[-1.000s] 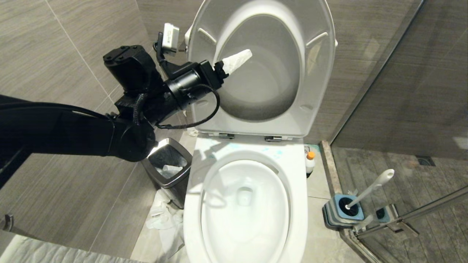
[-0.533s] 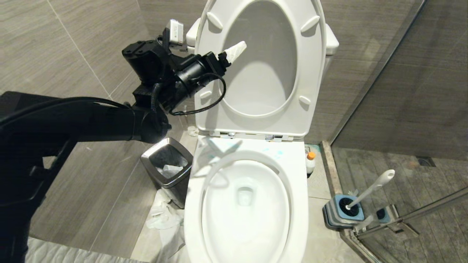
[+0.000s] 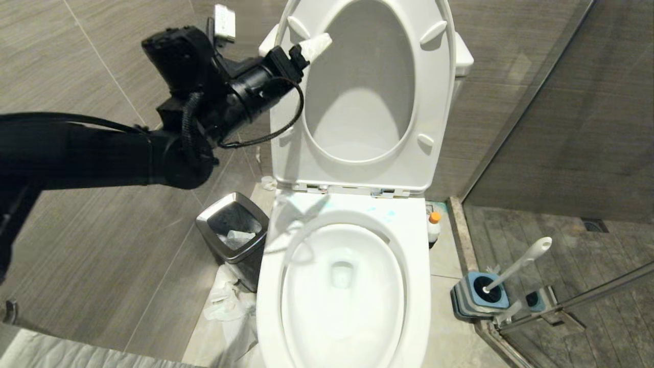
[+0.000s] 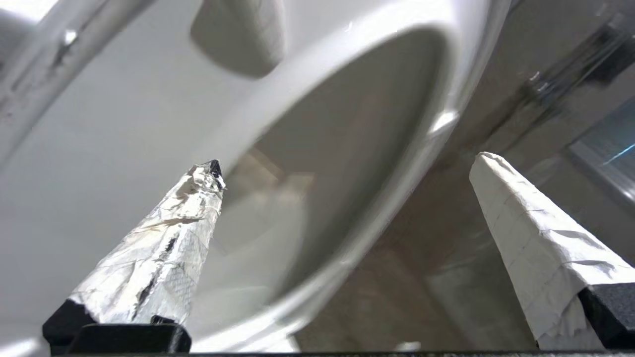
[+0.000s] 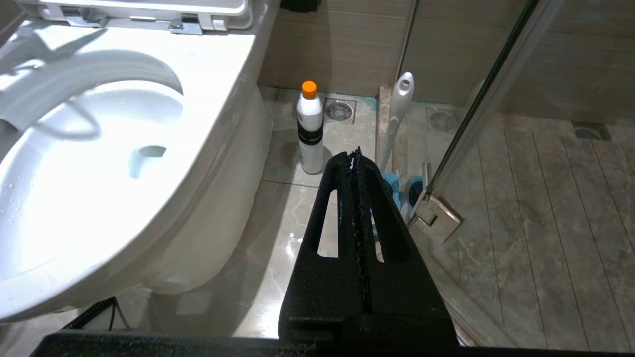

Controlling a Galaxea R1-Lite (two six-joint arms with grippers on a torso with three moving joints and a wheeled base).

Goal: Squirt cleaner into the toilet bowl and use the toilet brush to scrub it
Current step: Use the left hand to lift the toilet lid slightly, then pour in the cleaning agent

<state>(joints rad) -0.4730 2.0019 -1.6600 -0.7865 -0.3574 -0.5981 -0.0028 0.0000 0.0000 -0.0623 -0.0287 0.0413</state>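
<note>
The cleaner (image 5: 310, 130) is judged light, slippery and squeezable; it is best gripped mid-body. The left claw (image 4: 347, 198) is spread empty; the right claw (image 5: 356, 154) is closed, empty.

head camera looks steeply down on the toilet bowl (image 3: 342, 286) — left wrist camera sits close under the raised seat (image 4: 149, 124); right wrist camera, low, shares the bowl (image 5: 89, 163).

Glossy ceramic toilet bowl (image 3: 419, 286), brushed steel-rimmed bin (image 3: 204, 221), paper-wrapped pincer fingers (image 4: 526, 218)
</note>
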